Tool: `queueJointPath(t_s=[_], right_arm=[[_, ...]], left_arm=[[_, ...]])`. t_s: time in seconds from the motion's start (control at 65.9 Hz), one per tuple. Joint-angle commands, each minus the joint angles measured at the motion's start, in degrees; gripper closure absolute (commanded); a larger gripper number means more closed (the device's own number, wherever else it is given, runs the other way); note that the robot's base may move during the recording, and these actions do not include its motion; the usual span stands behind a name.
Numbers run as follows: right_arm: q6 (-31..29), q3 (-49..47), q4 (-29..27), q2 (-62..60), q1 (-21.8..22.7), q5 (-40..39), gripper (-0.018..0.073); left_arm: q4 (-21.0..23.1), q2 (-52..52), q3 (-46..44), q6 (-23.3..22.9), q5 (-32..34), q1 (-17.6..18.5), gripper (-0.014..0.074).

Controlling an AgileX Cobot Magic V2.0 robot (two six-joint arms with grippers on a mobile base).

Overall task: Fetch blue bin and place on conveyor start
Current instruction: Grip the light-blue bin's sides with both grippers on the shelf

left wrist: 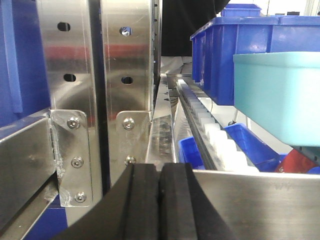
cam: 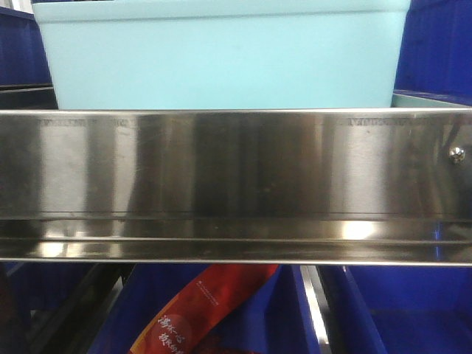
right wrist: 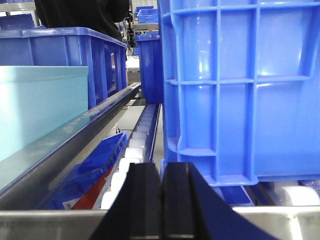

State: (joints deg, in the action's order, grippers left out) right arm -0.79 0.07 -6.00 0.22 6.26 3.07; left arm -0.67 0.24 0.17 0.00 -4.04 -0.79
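The blue bin (cam: pixel 221 55) is a pale aqua tub resting on the shelf just behind the shiny steel rail (cam: pixel 236 184). The left wrist view has its end wall at the right (left wrist: pixel 277 95), and the right wrist view shows it at the left (right wrist: pixel 40 107). My left gripper (left wrist: pixel 160 167) is shut with nothing between its black pads, low in front of the rail and left of the bin. The right gripper (right wrist: pixel 161 167) is shut and empty too, to the right of the bin. The conveyor start is out of view.
Dark royal-blue bins (left wrist: pixel 235 55) stand behind the aqua tub, and a large ribbed one (right wrist: pixel 240 90) is close on the right. A white roller track (right wrist: pixel 132 150) runs back along the shelf. Steel uprights (left wrist: pixel 95 85) rise at the left. A red packet (cam: pixel 199 310) lies in a lower blue bin.
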Motion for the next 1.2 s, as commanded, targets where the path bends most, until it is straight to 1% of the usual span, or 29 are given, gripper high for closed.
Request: queueJointPath(t_s=[0.0,0.637,0.743,0.759,0.804,0.895,0.971,1.017,1.077,1.138,1.183], right_arm=[[-0.3,-0.1,0.0,-0.2,-0.2,-1.4,0.0721],[-0.3,-0.1,0.0,-0.2,-0.2,-2.2,0.0721],[-0.3,-0.1,0.0,-0.2,-0.2,-2.4,0.0721],[-0.3,-0.1,0.0,-0.2,-0.2,-2.5,0.0721],[-0.3,-0.1,0.0,-0.2,-0.2,-2.6,0.0721],[-0.3,-0.1,-0.7,-0.2,-0.2,-6.2,0.0721],[-0.3,-1.0,-0.7,-0.2,-0.2,-6.7,0.0721],[-0.3,-4.0,-0.7,-0.2,-0.2,-4.7,0.0721],[-0.3,-8.4,-0.7,-0.2,-0.2,0.2,0.0721],[-0.3,-13.2,-0.7,-0.2,-0.2,6.1,0.0718],[-0.3,-17.1,-0.7,0.1,-0.2,10.2,0.0683]], left_arm=[[0.2,-0.2,-0.2,0.0,0.8,-0.1,0.0707],[0.2,-0.2,-0.2,0.0,1.4,-0.1,0.0707],[0.2,-0.2,-0.2,0.0,3.6,-0.1,0.0707],[0.2,-0.2,-0.2,0.0,5.2,-0.1,0.0707],[0.2,-0.2,-0.2,0.0,6.7,-0.1,0.0707],[0.2,-0.2,-0.2,0.0,8.5,-0.1,0.0707],[0.3,-0.2,-0.2,0.0,11.1,-0.1,0.0707],[0.3,-0.2,-0.2,0.0,11.0,-0.1,0.0707],[0.3,-0.2,-2.6,0.0,9.4,-0.1,0.0707],[0.3,-0.2,-6.5,0.0,5.8,-0.1,0.0707],[0.3,-0.2,-9.6,0.0,2.3,-0.1,0.0699]])
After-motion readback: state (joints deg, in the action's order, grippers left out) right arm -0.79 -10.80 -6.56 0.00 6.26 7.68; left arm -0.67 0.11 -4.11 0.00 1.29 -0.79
